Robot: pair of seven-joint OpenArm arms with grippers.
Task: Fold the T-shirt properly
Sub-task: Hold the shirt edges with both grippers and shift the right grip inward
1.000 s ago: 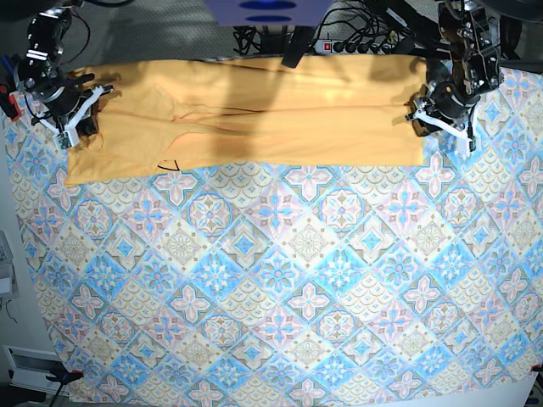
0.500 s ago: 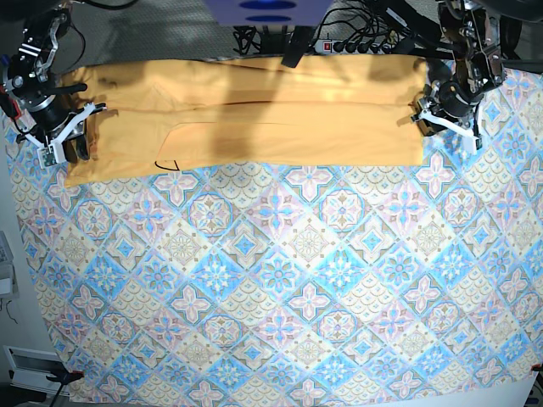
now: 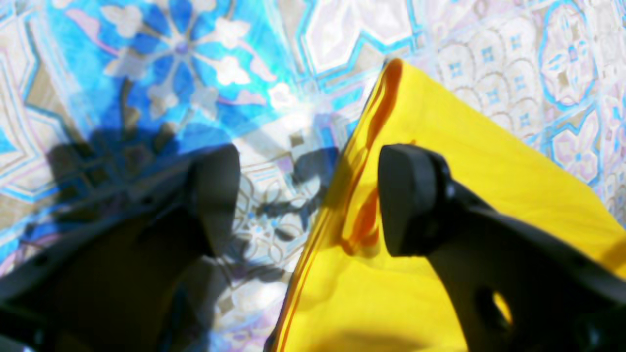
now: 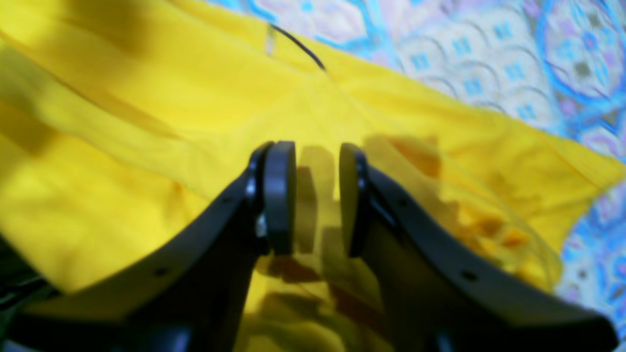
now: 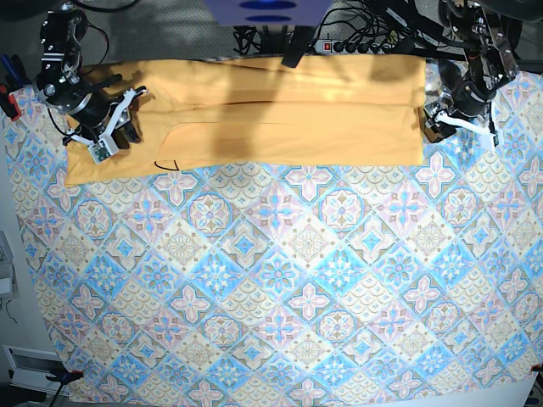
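**Both pincers at the ends of the folded shirt**

The T-shirt (image 5: 254,110) lies along the far edge of my worktop, folded into a long yellow-orange band that stretches nearly from one side of the patterned tablecloth (image 5: 280,288) to the other. A thin dark curve of neckline trim (image 5: 167,164) shows near its front edge, toward the end where my right arm works.

My right pincer (image 4: 317,195) hangs over that end of the shirt. Its jaws stand narrowly apart — a slim gap shows between the two flat pads (image 4: 279,195), and in the right wrist view I see only yellow cloth behind the gap, nothing pinched in it. The cloth below is rumpled into soft ridges, and the dark trim line (image 4: 298,46) runs across it further out.

My left pincer (image 3: 308,200) is at the opposite end, right at the shirt's side edge. Here the jaws stand wide. One finger (image 3: 411,195) sits over the yellow cloth, the other over bare tablecloth (image 3: 146,63), and the shirt's hemmed edge (image 3: 337,195) runs up between them. Whether that finger touches the cloth I cannot tell — the view is blurred.

In the base view the left pincer (image 5: 458,117) sits just beside the shirt's end.
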